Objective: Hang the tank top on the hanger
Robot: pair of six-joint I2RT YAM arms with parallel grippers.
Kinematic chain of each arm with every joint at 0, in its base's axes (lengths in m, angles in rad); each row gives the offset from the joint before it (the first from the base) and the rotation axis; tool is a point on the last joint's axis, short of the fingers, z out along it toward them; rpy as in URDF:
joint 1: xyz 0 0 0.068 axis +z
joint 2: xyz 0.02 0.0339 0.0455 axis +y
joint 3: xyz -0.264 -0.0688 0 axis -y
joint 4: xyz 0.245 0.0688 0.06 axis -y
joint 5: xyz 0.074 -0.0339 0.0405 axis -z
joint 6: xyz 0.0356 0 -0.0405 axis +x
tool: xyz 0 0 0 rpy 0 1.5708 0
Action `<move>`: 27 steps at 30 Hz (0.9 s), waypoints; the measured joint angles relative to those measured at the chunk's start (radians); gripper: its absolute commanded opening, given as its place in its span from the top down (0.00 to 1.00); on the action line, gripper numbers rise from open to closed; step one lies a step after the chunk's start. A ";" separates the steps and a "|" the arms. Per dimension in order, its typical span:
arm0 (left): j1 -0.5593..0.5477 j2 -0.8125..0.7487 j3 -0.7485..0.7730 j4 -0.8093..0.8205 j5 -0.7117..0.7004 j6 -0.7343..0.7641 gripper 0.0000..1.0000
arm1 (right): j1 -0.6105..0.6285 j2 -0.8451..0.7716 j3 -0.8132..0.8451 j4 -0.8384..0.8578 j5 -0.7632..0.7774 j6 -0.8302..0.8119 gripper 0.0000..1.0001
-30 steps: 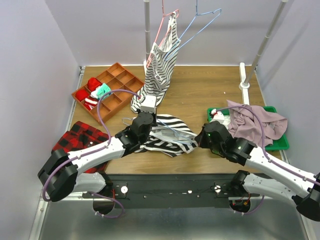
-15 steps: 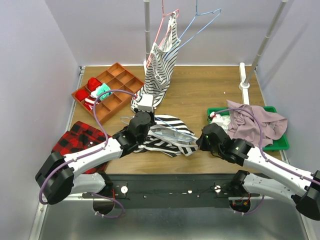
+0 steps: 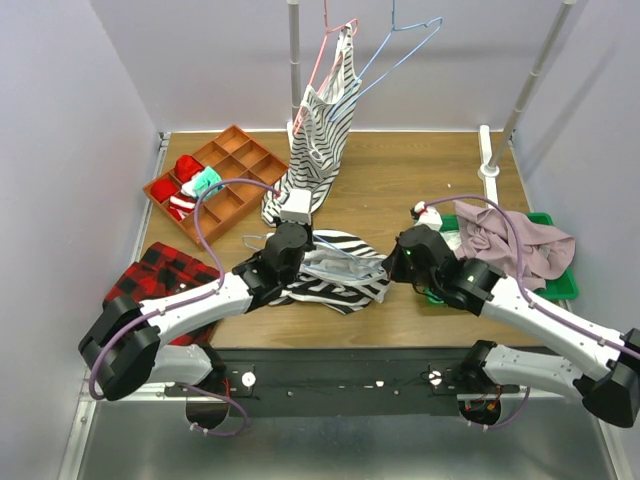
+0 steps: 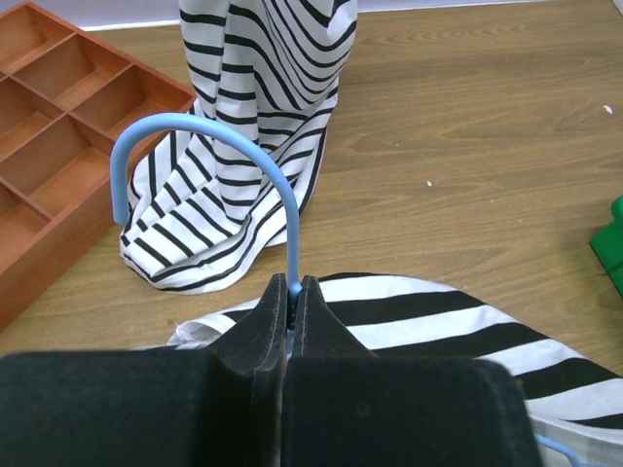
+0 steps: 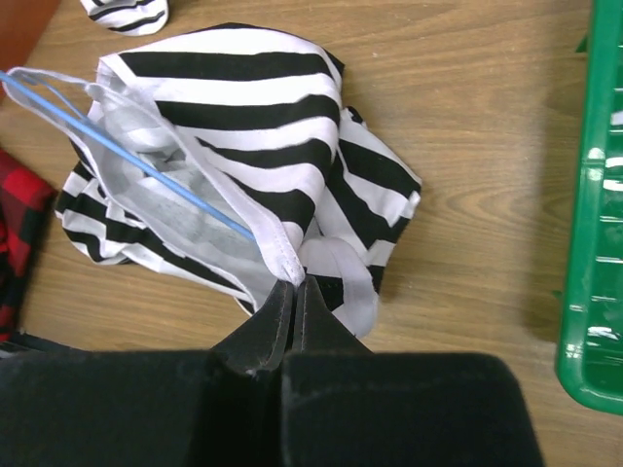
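The tank top, with wide black-and-white stripes, lies bunched on the table between the arms; it also shows in the right wrist view and the left wrist view. The light-blue hanger runs into the top; its wire shows in the right wrist view. My left gripper is shut on the hanger's neck just below the hook. My right gripper is shut on the white hem of the tank top's opening, at its right side.
A finer-striped top hangs from a pink hanger at the back, with a spare blue hanger beside it. An orange compartment tray is back left, red plaid cloth left, a green bin with mauve cloth right.
My right gripper has moved left and away from me, holding the tank top's hem. The left gripper stayed in place with the hanger. The cloth has bunched tighter.
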 measured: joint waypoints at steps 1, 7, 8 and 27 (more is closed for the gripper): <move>0.000 0.008 0.003 0.000 -0.001 0.000 1.00 | 0.000 0.020 0.017 -0.002 0.001 0.000 0.99; -0.014 0.029 0.039 -0.002 -0.005 0.000 1.00 | 0.000 0.130 0.090 0.003 0.001 0.000 0.99; -0.019 0.031 0.047 -0.002 -0.013 0.000 1.00 | 0.000 0.145 0.101 0.006 0.001 0.000 0.99; -0.068 0.002 0.180 -0.082 -0.089 0.047 1.00 | 0.000 0.198 0.319 0.065 -0.013 -0.113 0.40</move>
